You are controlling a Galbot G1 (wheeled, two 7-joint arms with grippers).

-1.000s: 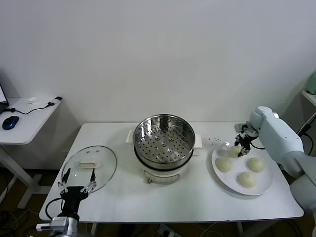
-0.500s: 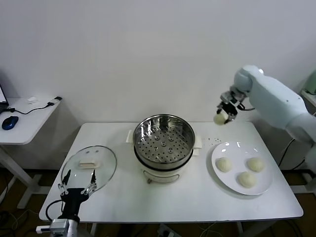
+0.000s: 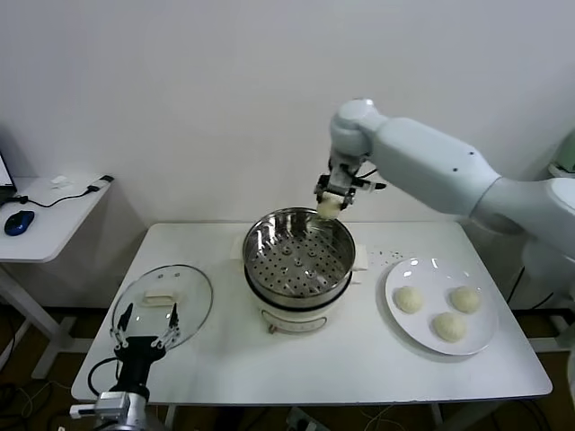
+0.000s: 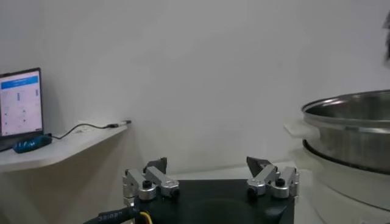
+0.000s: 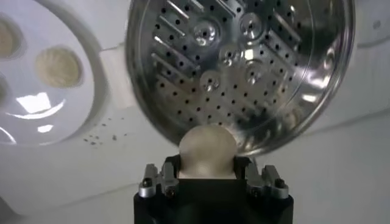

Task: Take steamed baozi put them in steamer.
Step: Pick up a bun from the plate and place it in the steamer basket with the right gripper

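My right gripper (image 3: 331,205) is shut on one cream-white steamed baozi (image 5: 206,151) and holds it in the air just above the far rim of the steamer (image 3: 299,254). The steamer's perforated tray (image 5: 244,55) is bare. Three more baozi (image 3: 407,299) (image 3: 465,298) (image 3: 449,326) lie on the white plate (image 3: 480,347) at the right. My left gripper (image 3: 144,326) is parked low at the table's front left corner, open, with nothing between its fingers (image 4: 266,175).
A round glass lid (image 3: 163,303) lies on the table left of the steamer, just behind my left gripper. A side desk (image 3: 45,220) with a blue mouse stands further left. The white wall is close behind the table.
My right arm has lifted one baozi off the plate and carried it left, from the plate to above the steamer's far rim. The left arm has stayed put.
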